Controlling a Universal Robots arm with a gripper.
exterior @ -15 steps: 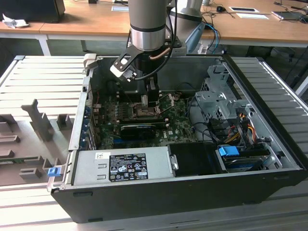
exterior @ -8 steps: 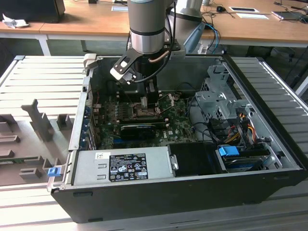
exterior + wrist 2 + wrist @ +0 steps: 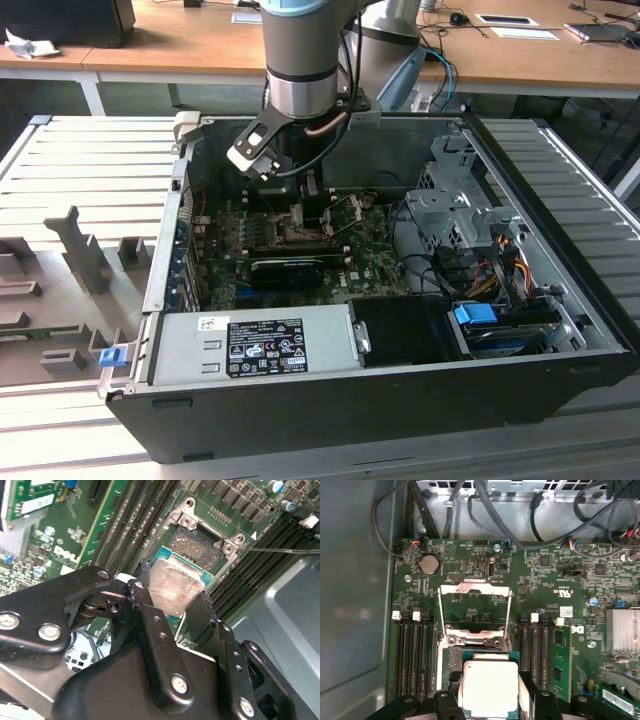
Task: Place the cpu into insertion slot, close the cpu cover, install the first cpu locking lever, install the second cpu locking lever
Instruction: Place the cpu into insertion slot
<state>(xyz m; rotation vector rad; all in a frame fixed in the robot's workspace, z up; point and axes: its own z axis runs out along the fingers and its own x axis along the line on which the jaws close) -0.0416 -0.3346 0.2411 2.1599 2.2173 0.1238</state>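
Second wrist view: slot (image 3: 198,546) beneath cpu (image 3: 172,587)

silver-topped cpu (image 3: 490,687) over the black insertion slot (image 3: 196,543) — cpu cover (image 3: 475,586) open beyond it

We find the one wide way in through the open top of the case (image 3: 400,400). In the exterior view, the grey power supply (image 3: 250,345) walls off the lower centre of the frame, and the drive cage (image 3: 450,200) with its loose cables (image 3: 490,255) crowds the right. The arm (image 3: 300,60) fills the upper centre, its gripper (image 3: 305,205) clasping the cpu (image 3: 490,687) just over the insertion slot (image 3: 197,545). The open cpu cover (image 3: 475,586) stands to the right of the slot, memory slots (image 3: 412,655) flank it, and the long black card (image 3: 290,268) lies near. We see bare board (image 3: 370,265) between card and cage.
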